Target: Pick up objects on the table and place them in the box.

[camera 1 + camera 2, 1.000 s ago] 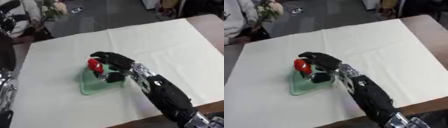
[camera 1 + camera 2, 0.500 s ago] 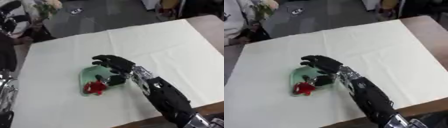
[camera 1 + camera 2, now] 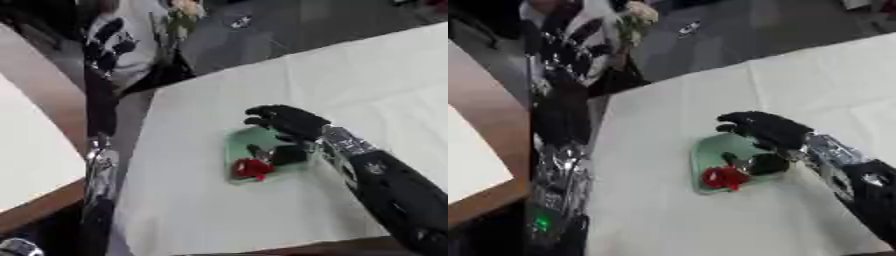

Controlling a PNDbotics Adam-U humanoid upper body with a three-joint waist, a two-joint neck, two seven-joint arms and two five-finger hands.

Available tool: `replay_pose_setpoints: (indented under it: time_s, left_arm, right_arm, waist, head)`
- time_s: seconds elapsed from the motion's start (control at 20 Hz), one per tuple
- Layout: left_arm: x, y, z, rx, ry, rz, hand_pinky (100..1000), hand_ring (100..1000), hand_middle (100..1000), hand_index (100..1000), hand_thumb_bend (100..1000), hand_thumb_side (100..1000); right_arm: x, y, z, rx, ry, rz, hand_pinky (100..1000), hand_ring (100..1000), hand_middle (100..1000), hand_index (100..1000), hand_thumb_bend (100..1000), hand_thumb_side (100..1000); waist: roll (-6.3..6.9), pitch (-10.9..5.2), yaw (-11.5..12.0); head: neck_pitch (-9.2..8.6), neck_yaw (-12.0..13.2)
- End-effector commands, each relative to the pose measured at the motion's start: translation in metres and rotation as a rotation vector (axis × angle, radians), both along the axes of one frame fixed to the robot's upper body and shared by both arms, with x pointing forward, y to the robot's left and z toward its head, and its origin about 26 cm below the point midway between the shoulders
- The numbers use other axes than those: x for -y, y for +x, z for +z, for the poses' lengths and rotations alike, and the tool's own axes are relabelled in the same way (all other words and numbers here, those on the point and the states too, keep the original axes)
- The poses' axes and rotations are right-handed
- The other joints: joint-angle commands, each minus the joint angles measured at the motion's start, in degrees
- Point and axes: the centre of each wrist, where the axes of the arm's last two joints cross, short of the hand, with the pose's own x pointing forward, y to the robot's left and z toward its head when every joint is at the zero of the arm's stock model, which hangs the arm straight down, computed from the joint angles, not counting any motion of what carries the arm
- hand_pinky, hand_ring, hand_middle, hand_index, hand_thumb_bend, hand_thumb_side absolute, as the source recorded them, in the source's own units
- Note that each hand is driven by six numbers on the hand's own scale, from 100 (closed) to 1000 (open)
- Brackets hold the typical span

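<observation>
A pale green shallow box (image 3: 240,140) sits on the white-covered table. A small red object (image 3: 252,168) lies in its near left corner. My right hand (image 3: 286,122) hovers over the box's far right part, open, its fingers spread and pointing left, the thumb hanging down inside the box beside the red object. It holds nothing. My left hand (image 3: 569,46) is raised high at the upper left, off the table, open with fingers spread upward.
The table's left edge (image 3: 140,150) runs close to the box, with grey floor beyond it. A brown-edged surface (image 3: 483,150) lies at far left. A flower (image 3: 640,12) stands past the far edge. White cloth (image 3: 376,80) stretches to the right.
The red object left my right hand and now lies in the green box; the hand opened above it. The camera swung left, and my raised left arm came into view.
</observation>
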Motion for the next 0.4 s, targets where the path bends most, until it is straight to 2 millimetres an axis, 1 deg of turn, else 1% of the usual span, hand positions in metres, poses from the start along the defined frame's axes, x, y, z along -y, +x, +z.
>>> replay_pose_setpoints:
  time_s: [0.05,0.15,0.2,0.3,0.4]
  left_arm:
    - [-0.001,-0.002,0.008,0.033,0.013,-0.001,641,739,854,895,347,900]
    - [-0.002,-0.002,0.008,0.033,0.014,0.0,641,739,854,895,347,899]
    - [-0.002,-0.002,0.008,0.034,0.014,0.001,641,739,854,896,347,899]
    - [-0.003,-0.002,0.009,0.036,0.016,0.006,642,740,854,895,348,899]
    - [-0.005,-0.003,0.008,0.036,0.021,0.014,642,740,854,895,348,899]
  right_arm:
    - [-0.002,0.005,0.016,0.037,0.023,0.002,907,966,974,958,232,1000]
    - [-0.001,0.006,0.019,0.044,0.041,-0.005,900,961,972,953,234,1000]
    - [0.002,0.006,0.023,0.051,0.064,-0.011,896,957,969,947,237,1000]
    - [0.012,0.008,0.041,0.089,0.123,-0.029,887,949,964,939,250,1000]
    - [0.029,0.008,0.064,0.133,0.197,-0.051,872,937,957,930,256,985]
  waist:
    - [-0.16,-0.72,0.04]
    - [-0.21,-0.76,0.01]
    - [-0.25,-0.77,-0.03]
    - [-0.49,-0.84,-0.22]
    - [-0.89,-1.0,-0.48]
  head:
    - [-0.38,-0.47]
    - [-0.62,-0.52]
    - [-1.13,-0.71]
    - [-2.4,-1.19]
    - [-3.12,-1.27]
